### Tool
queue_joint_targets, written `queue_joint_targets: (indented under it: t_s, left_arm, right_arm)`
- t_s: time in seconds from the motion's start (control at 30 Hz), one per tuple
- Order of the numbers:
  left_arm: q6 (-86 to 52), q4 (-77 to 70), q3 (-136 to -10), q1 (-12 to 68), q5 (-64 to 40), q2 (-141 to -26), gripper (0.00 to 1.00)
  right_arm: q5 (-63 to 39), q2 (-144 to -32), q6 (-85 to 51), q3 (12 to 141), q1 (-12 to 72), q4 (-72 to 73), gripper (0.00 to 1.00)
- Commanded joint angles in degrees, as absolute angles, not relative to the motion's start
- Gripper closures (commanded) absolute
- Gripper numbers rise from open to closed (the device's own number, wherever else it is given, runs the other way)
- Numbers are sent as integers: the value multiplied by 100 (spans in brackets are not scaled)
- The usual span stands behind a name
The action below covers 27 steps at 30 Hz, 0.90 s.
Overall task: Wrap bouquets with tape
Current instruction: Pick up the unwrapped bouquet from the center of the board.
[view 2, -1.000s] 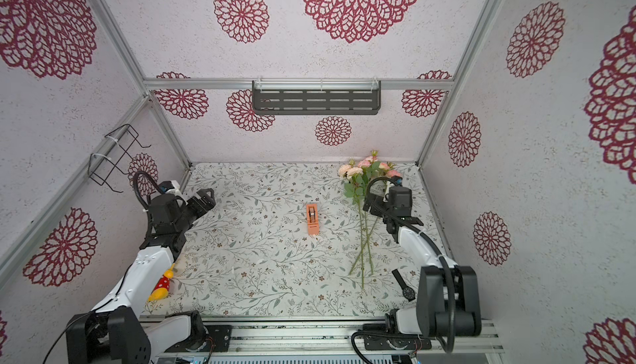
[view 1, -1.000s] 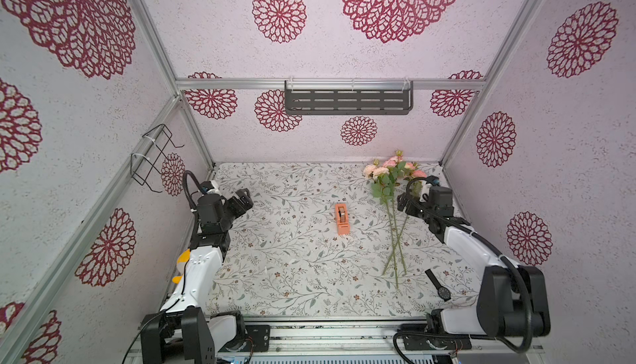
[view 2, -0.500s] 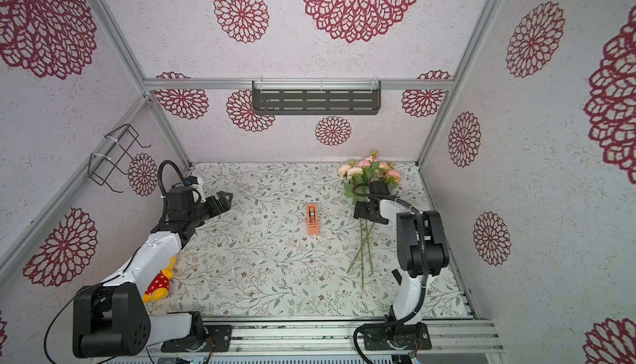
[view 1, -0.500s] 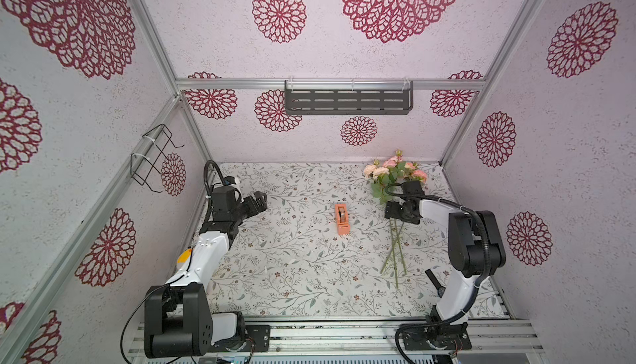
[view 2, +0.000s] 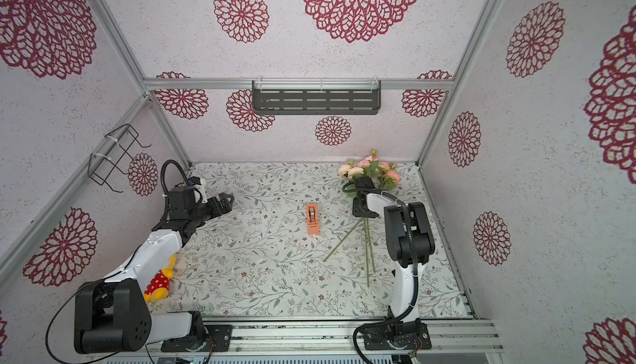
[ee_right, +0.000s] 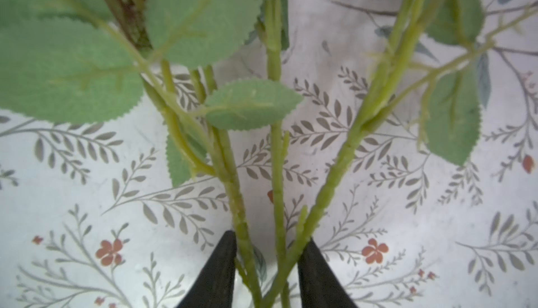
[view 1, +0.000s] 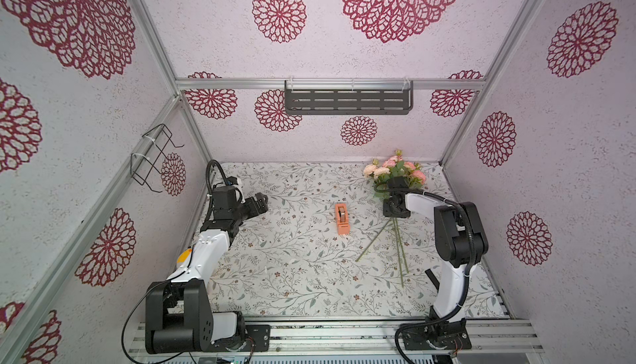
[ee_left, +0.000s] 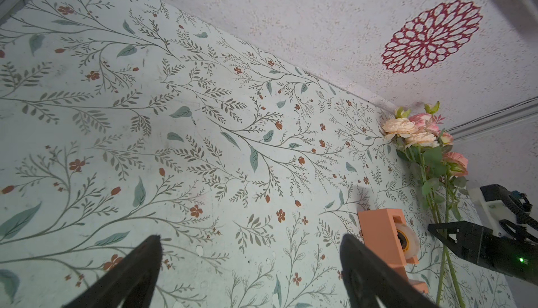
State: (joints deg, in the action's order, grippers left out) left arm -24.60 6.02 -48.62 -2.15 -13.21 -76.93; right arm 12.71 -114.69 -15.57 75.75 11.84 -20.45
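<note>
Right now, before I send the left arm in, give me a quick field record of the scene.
left gripper: open, empty, over the table
right gripper: fingers pinching the bouquet stems just below the leaves
orange tape dispenser: on the patterned table, centre, untouched
blooms: toward the back wall, by the right arm

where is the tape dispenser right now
In both top views the tape dispenser sits near the middle of the table, touching nothing else. Its nearest neighbour is the bouquets, on the robot's right of it.
</note>
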Motion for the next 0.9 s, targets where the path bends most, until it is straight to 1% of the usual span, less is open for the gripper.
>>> queue_joint_targets:
  t_s: [0.0,0.1,0.17,0.23,0.33,0.43,0.6,0.73,0.87]
  left_arm:
    - [-2310,686,-4983,-229,-1315,-7699,2]
    - [-2328,703,-5001,-237,-1310,-7717,2]
    - [-2342,712,-5010,-237,-1311,-7726,2]
    - [-2342,716,-5008,-237,-1323,-7734,2]
    - [-2327,754,-5013,-240,-1304,-7734,2]
    - [-2329,760,-5001,-244,-1275,-7699,2]
    - [-2344,781,-5000,-246,-1230,-7690,2]
    - [-2347,800,-5001,-270,-1215,-7647,2]
    - [-2421,767,-4988,-281,-1204,-7594,2]
  right_arm:
    - [1081,-11139,-1686,7189,1144,-2240,74]
    - [766,-10783,-1804,6935,1116,-2052,84]
    - [572,-10570,-1888,6813,1107,-1926,87]
    - [327,-10343,-1934,6721,1080,-1788,94]
    - [6,-10007,-1757,6642,1096,-1546,100]
    - [-276,-9727,-1539,6483,1082,-1315,100]
    - [-127,-9663,-1078,6539,1081,-1513,100]
    - [-561,-9101,-619,6128,1105,-825,100]
    - [-702,-8672,10,6137,1223,-776,100]
